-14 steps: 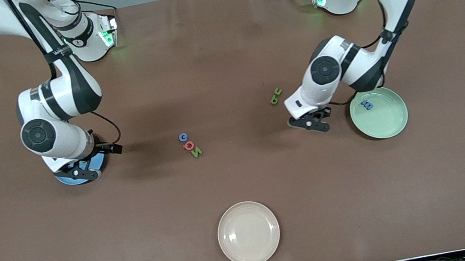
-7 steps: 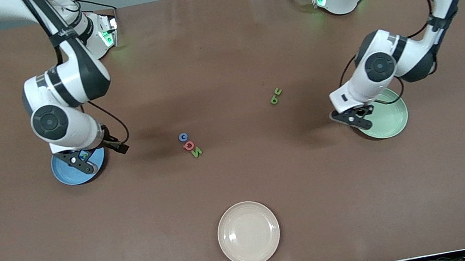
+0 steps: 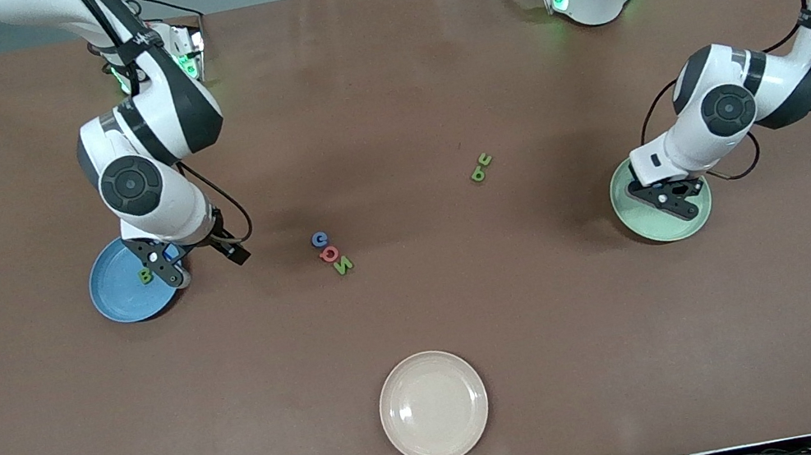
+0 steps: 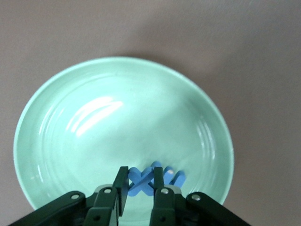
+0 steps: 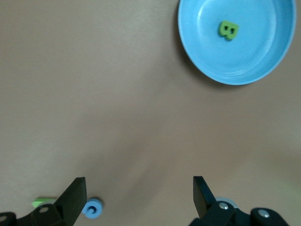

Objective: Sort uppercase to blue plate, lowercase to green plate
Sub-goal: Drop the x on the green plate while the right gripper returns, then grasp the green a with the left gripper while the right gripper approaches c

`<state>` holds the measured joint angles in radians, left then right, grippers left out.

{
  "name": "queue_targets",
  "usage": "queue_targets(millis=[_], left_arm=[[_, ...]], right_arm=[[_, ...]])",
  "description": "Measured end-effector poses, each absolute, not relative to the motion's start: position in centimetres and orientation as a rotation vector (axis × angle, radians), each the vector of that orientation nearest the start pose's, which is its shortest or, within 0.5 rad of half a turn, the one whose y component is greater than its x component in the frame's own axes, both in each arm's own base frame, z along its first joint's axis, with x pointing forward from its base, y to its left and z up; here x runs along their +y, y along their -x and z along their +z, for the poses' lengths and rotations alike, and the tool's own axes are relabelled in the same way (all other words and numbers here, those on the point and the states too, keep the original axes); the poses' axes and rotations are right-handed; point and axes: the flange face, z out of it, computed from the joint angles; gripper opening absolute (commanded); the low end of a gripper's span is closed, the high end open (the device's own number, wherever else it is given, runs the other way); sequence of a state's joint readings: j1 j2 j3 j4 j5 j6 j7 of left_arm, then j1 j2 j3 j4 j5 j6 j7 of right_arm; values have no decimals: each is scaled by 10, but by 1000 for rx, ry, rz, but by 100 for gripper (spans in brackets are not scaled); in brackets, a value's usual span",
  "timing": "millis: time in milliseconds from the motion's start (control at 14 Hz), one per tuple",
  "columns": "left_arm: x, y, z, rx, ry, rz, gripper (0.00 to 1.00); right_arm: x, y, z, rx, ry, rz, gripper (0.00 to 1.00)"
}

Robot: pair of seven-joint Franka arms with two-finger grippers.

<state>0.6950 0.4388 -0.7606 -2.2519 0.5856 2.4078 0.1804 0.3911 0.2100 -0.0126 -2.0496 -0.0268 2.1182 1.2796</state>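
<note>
The blue plate (image 3: 118, 301) holds the green B (image 3: 145, 276), also seen in the right wrist view (image 5: 228, 29). My right gripper (image 3: 164, 268) is open and empty over that plate's rim on the side toward the table's middle; it shows in its own view (image 5: 138, 188). The blue G (image 3: 320, 238), pinkish-red Q (image 3: 329, 254) and green N (image 3: 343, 265) lie clustered mid-table. Two green lowercase letters (image 3: 481, 167) lie together toward the left arm's end. My left gripper (image 3: 669, 198) is over the green plate (image 3: 643, 223), shut on the blue x (image 4: 143, 181). The blue m (image 4: 173, 175) lies in the plate beside it.
A cream plate (image 3: 434, 406) sits at the table's edge nearest the front camera, in the middle. The brown table surface spreads wide around the letters and plates.
My left gripper has moved with the blue x from beside the green plate to over it. My right gripper has moved off the blue plate's middle toward mid-table, uncovering the green B.
</note>
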Motion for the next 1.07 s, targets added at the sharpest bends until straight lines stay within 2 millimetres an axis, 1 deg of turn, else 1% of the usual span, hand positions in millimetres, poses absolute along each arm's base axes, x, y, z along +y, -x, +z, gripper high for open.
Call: queue_targets(millis=[71, 285, 357, 428, 499, 570, 642, 713, 784, 856, 927, 998, 1070], left_arm=[[-38, -522, 208, 1050, 2899, 158, 14], [-19, -520, 203, 1116, 2868, 173, 21], [-14, -520, 201, 1127, 2861, 177, 30], [-10, -519, 199, 1135, 2859, 180, 45], [-8, -519, 197, 1137, 2861, 183, 56], [-8, -519, 196, 1139, 2863, 184, 70], [-9, -519, 196, 1141, 2863, 183, 91], [-10, -519, 197, 1145, 2862, 180, 100], [-13, -519, 198, 1150, 2861, 175, 100], [-17, -520, 200, 1163, 2858, 167, 100], [-26, -521, 203, 1181, 2853, 154, 100], [-35, -522, 207, 1186, 2853, 138, 100], [-47, -522, 212, 1166, 2862, 124, 100]], right_arm=[[209, -529, 322, 1401, 2936, 116, 100], [210, -529, 307, 1404, 2925, 101, 100], [211, -528, 302, 1418, 2911, 90, 100], [214, -523, 295, 1435, 2899, 82, 100], [219, -518, 288, 1446, 2890, 75, 100], [225, -512, 283, 1458, 2881, 69, 100], [231, -505, 278, 1471, 2868, 58, 99], [239, -498, 272, 1480, 2852, 43, 96], [246, -491, 265, 1490, 2838, 32, 92], [255, -483, 256, 1501, 2831, 28, 83], [264, -477, 246, 1506, 2829, 26, 77], [269, -474, 237, 1506, 2826, 23, 69], [271, -474, 227, 1506, 2822, 20, 67]])
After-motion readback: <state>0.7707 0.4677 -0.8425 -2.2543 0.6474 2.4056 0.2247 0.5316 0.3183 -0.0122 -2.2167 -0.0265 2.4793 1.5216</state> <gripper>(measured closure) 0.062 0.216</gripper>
